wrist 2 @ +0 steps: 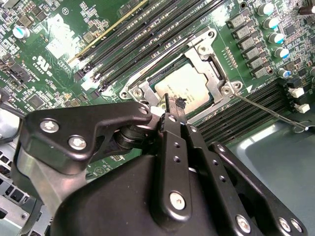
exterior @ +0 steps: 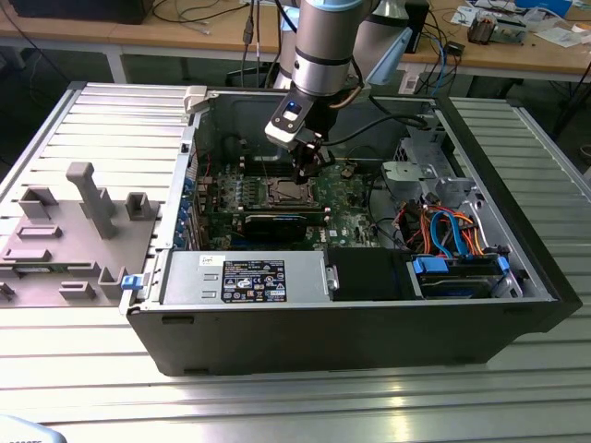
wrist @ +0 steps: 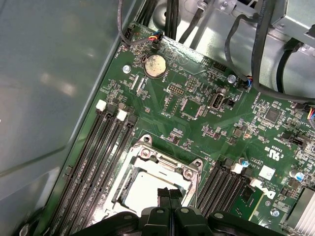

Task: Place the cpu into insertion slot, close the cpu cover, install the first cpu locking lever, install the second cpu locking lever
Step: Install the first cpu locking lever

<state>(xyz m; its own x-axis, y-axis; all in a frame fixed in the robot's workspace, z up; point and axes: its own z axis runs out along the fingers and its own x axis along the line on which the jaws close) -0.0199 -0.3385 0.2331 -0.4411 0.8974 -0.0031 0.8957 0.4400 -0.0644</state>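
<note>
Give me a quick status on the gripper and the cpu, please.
Gripper shut, tips at cpu cover edge. Cpu seated, cover down. Nothing in the way.

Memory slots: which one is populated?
The one with the green module seated in it, outermost in its bank and farthest from the cpu. All others show empty black channels.
</note>
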